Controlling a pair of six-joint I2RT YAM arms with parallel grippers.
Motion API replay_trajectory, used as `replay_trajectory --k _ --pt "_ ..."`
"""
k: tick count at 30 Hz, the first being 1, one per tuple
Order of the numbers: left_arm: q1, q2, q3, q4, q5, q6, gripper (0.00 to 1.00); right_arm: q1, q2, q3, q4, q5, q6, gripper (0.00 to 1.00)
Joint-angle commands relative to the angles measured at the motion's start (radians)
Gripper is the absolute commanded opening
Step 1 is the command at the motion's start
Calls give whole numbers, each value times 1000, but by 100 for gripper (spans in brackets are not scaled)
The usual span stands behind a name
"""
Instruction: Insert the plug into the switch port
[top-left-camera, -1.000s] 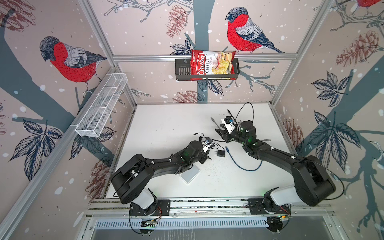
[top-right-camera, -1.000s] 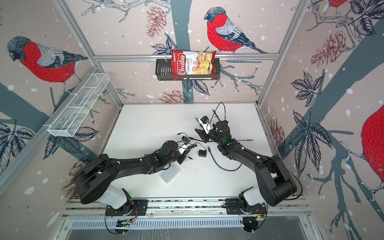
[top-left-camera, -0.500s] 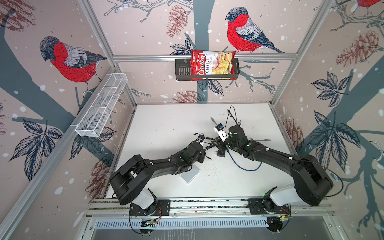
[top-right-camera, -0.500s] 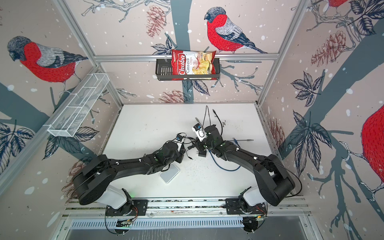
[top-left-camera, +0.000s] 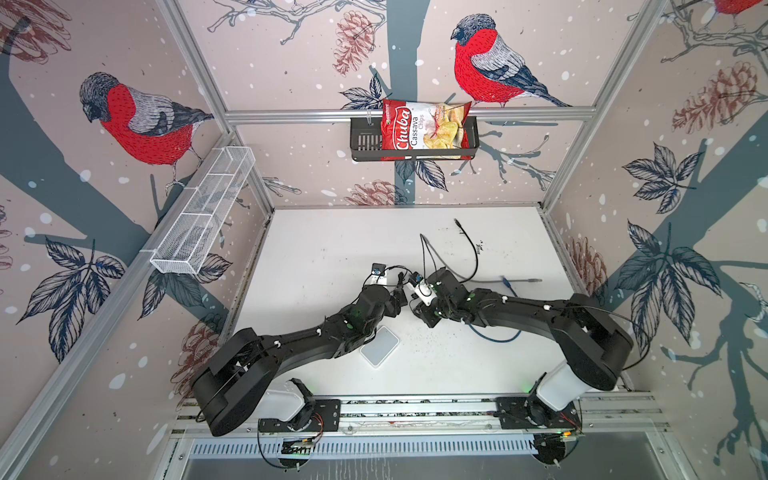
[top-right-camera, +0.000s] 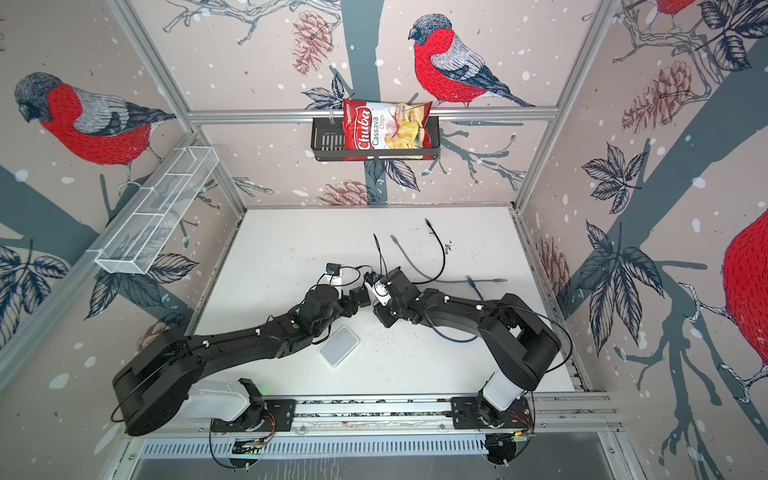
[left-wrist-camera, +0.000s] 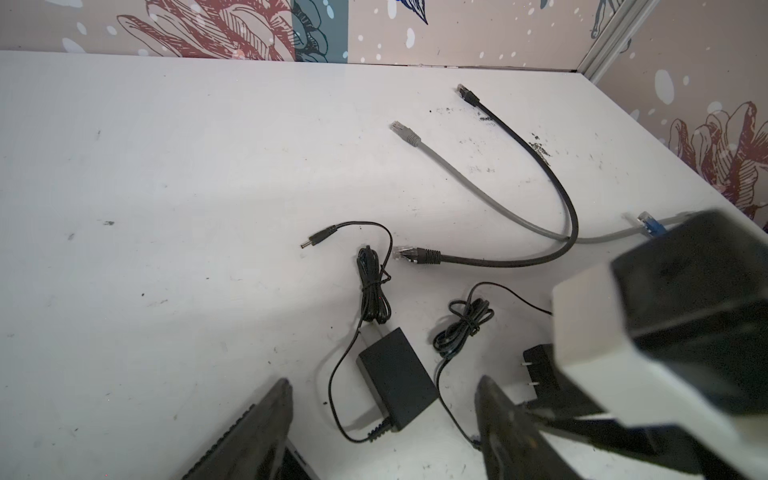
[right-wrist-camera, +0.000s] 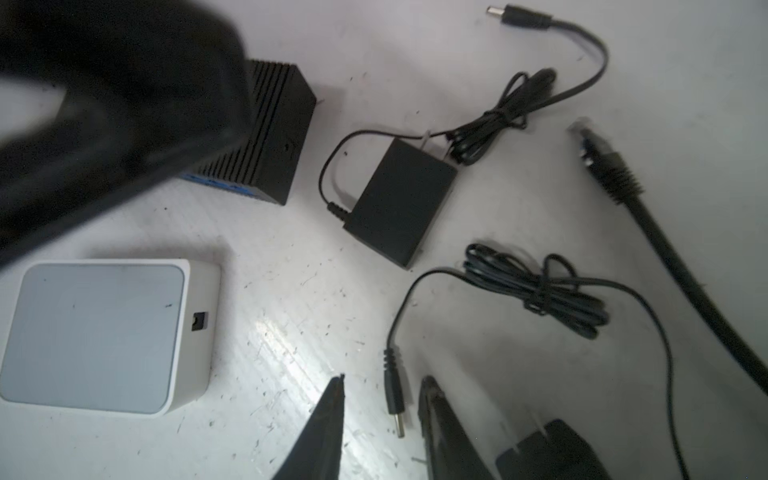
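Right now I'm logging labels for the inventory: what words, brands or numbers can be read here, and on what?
"Chuba": on the chips bag in the black wall basket.
"Cassava Chips": same bag.
Small print at the bag's top corner: too small to read.
No readable text: white box, black switch, power adapter.

Half-hidden switch behind blurred arm, adapter cut off
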Motion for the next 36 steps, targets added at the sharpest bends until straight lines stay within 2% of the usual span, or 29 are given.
replay_trajectory --k 1,17,22,25,31,36 --pt "3 -23 -17 56 -34 -24 71 22 31 30 -48 61 12 31" --pt "9 -88 -77 120 -89 -23 83 78 165 134 -156 183 19 22" --pt "15 -111 -84 113 -105 -49 96 85 191 162 -195 207 16 17" --pt "17 -123 -86 103 -118 -61 96 87 207 177 -215 208 16 11" --pt "19 -137 -77 72 -126 -44 97 70 219 187 -204 166 42 2" --pt "20 -148 -83 98 -110 -26 96 -16 146 141 -100 48 150 1"
